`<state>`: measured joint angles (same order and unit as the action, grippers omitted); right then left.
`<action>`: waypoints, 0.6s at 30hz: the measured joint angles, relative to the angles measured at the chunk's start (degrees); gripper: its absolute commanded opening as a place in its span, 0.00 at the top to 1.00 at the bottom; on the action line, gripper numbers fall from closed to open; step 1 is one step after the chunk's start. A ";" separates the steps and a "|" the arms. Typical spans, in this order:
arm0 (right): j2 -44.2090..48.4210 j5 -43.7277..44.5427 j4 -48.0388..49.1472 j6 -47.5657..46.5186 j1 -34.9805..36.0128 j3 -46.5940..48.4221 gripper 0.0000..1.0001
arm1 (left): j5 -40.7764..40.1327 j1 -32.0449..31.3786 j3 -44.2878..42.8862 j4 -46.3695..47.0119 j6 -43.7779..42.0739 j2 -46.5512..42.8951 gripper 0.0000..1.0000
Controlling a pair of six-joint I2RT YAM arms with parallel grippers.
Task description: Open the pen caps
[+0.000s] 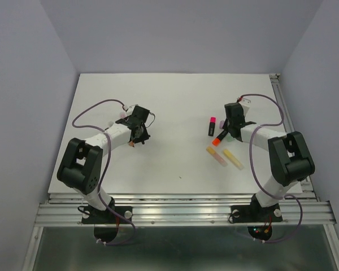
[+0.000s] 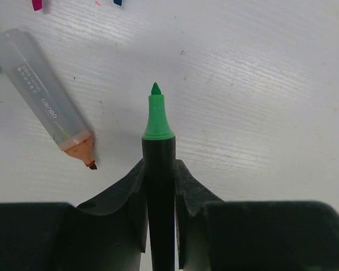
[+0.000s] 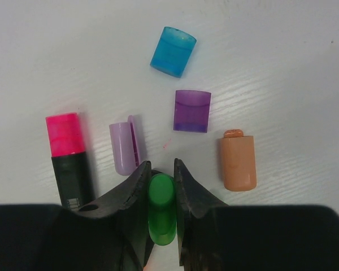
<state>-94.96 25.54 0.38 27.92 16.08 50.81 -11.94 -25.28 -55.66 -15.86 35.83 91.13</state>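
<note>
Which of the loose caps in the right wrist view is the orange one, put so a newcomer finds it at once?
Start at the right gripper, whose fingers are shut on a green cap. Just right of those fingers lies the orange cap, below and to the right of the dark purple cap. It is the only peach-orange, opaque one, with a small nub on its top end.

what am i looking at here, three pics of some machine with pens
Two robot arms are bolted at the near edge of a white table. One picture looks down from above; the other two come from cameras on each wrist. The left gripper has its fingers shut on a black pen with a bare green tip. The right gripper holds the green cap. Loose blue, purple, lilac and peach caps lie nearby, beside a pink-capped pen.
</note>
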 measured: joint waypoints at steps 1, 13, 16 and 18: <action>-0.28 0.15 0.02 -0.13 -0.11 0.39 0.74 | 0.17 0.00 0.00 -0.11 -0.13 0.44 0.97; -2.45 0.92 -0.44 -0.76 -0.74 2.36 0.49 | 0.74 0.00 -1.33 -0.35 -1.01 2.91 0.94; -2.34 1.11 -1.25 -0.74 -0.76 2.40 0.44 | 0.68 0.00 -1.38 -0.35 -1.18 2.91 0.94; -1.60 1.05 -2.73 -0.72 -0.76 2.40 0.39 | 0.39 0.00 -1.38 -0.59 -1.33 2.91 0.94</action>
<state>-96.55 26.59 -2.35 27.20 15.31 53.21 -11.55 -25.28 -57.04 -16.45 34.50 94.04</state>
